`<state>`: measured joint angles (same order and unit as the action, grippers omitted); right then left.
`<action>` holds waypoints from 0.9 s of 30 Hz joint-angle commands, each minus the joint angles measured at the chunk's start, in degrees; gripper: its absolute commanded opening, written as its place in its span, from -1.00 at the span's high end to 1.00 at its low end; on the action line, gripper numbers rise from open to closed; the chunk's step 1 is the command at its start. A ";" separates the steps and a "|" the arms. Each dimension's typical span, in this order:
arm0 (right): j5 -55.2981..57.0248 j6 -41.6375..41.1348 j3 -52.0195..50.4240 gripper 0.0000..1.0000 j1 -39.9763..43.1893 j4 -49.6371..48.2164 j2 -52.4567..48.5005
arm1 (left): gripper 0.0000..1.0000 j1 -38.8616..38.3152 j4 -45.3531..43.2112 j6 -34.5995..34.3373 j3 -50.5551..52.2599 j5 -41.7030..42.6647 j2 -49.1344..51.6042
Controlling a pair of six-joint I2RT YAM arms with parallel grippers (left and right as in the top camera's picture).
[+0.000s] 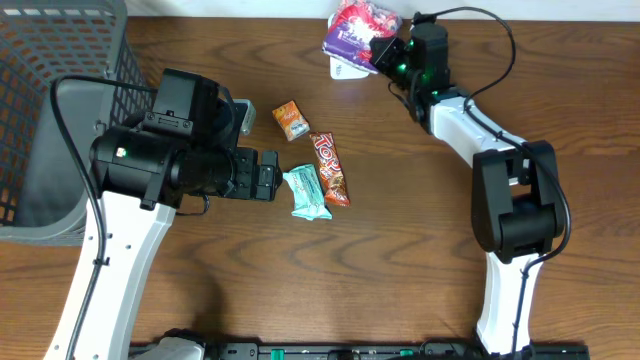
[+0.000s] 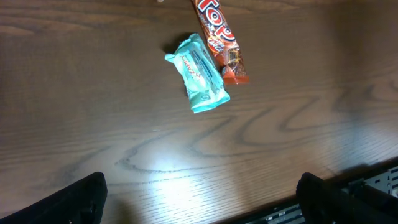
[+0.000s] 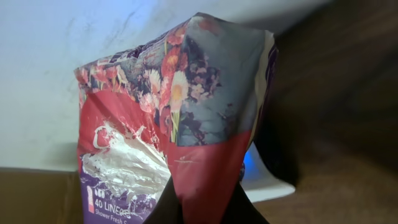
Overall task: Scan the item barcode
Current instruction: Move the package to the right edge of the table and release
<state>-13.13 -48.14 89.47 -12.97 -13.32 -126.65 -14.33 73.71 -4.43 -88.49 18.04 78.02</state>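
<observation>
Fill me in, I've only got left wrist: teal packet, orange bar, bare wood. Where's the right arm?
Observer: Right gripper is at the far edge of the table, shut on a floral pouch.
Operator: Near a scanner?
Observer: A white device with a blue glow sits just behind the pouch; can't confirm it's the scanner.
Operator: Anything else loose?
Observer: A small orange packet beside the far end of the bar, and a grey basket on the left.

Teal packet point(image 2: 198, 76) lay upper centre of the frame on dark wooden worktop point(image 2: 74, 93), red-orange candy bar point(image 2: 217, 37) touching its upper right side, gripper point(image 2: 200, 190) fingers wide apart at the lower corners.
</observation>
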 commanded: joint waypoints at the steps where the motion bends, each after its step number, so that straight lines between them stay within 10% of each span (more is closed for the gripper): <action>1: -2.12 6.34 4.72 0.98 1.86 1.75 4.15 | -0.96 -0.11 0.24 0.79 0.26 -0.17 0.22; 18: 16.28 18.99 5.29 0.93 36.70 48.24 17.20 | -0.95 -0.11 0.24 0.79 0.26 -0.17 0.22; 19: 17.09 19.43 5.27 0.68 39.12 49.20 16.74 | -0.96 -0.11 0.26 0.79 0.26 -0.17 0.22; 21: 17.51 19.52 5.22 -0.99 42.88 50.29 15.74 | -0.96 -0.11 0.26 0.79 0.26 -0.17 0.22; 27: 8.04 19.54 5.20 -0.99 50.34 53.27 11.98 | -0.96 -0.11 0.24 0.79 0.26 -0.17 0.22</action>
<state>0.93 -29.87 94.35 35.64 39.07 -111.96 -14.33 73.71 -4.40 -88.47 18.04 78.02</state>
